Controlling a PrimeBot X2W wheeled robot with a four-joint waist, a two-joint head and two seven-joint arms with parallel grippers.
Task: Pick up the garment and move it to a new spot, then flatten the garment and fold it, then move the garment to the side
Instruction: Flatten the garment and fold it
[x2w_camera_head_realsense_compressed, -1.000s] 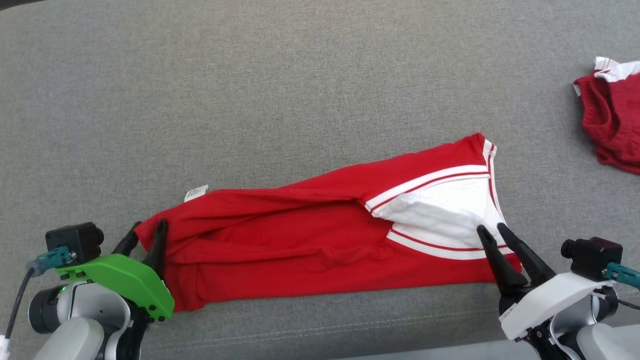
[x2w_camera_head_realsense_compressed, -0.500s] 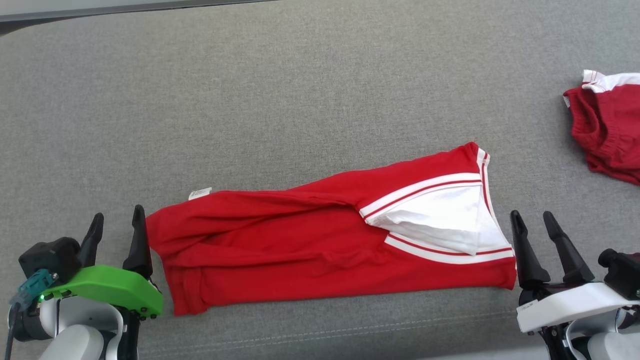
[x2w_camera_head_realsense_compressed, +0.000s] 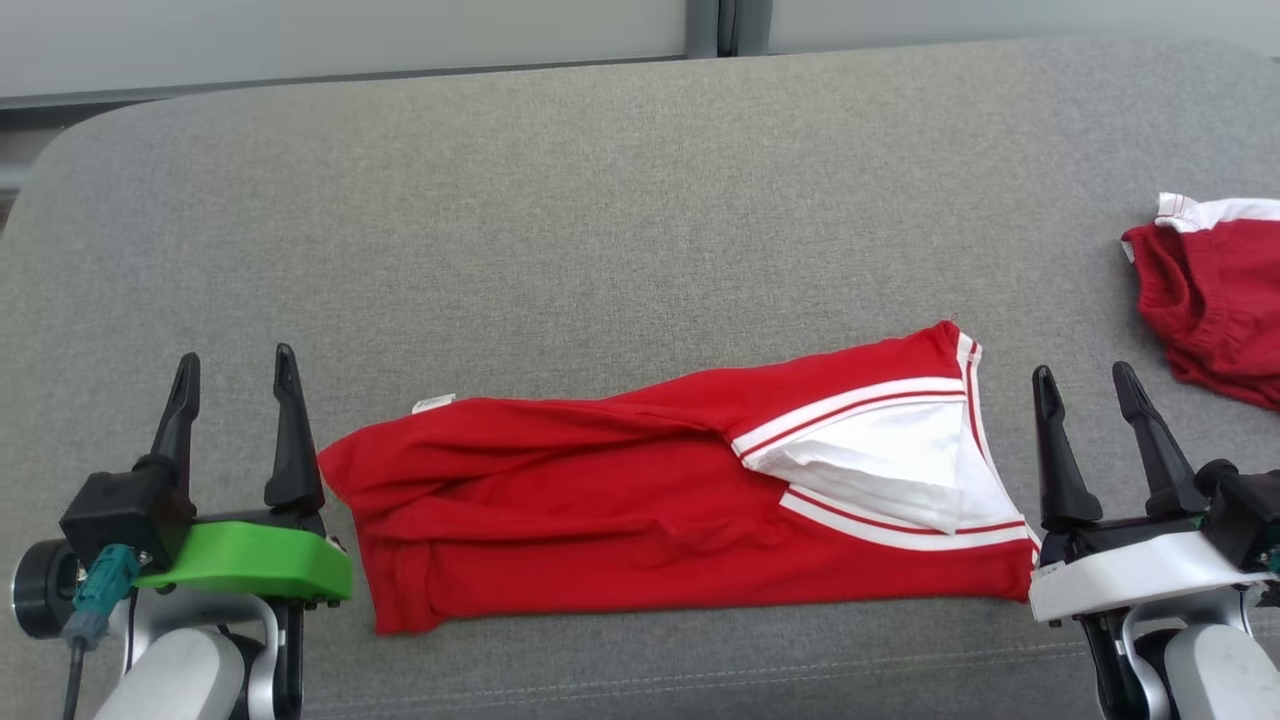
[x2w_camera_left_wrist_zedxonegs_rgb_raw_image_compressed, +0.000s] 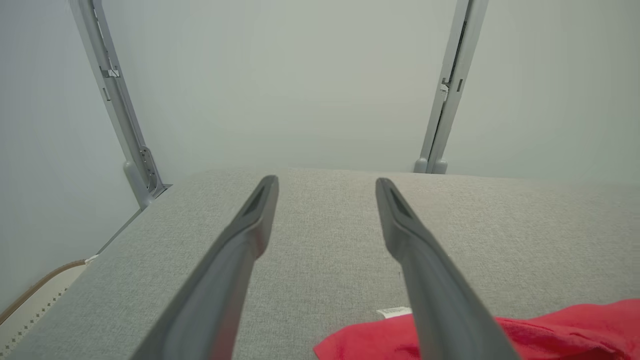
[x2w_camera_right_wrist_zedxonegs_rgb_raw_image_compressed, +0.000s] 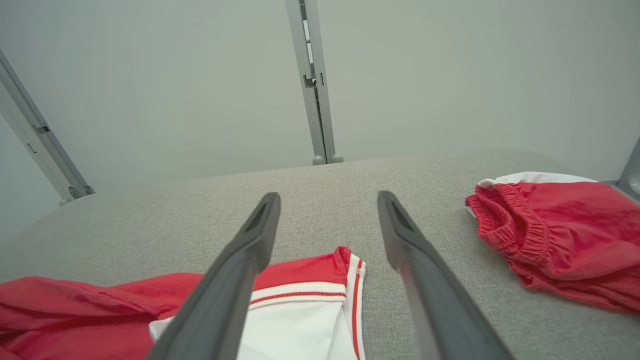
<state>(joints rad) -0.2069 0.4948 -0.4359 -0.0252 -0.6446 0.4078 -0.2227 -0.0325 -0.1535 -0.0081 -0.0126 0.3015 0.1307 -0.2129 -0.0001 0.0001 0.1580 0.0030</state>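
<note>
Handling: soft, light red-and-white folded fabric garment (x2w_camera_head_realsense_compressed: 640, 520), likely to sag | hold: both short ends | left gripper (x2w_camera_head_realsense_compressed: 236, 355) and right gripper (x2w_camera_head_realsense_compressed: 1083, 370): spread wide, empty

Folded red garment (x2w_camera_head_realsense_compressed: 650, 510) flat on grey fabric surface (x2w_camera_head_realsense_compressed: 600, 200); left gripper (x2w_camera_head_realsense_compressed: 236, 355) and right gripper (x2w_camera_head_realsense_compressed: 1082, 370), jaws spread, flank its ends without contact; second red garment (x2w_camera_head_realsense_compressed: 1215, 300) at far right.
</note>
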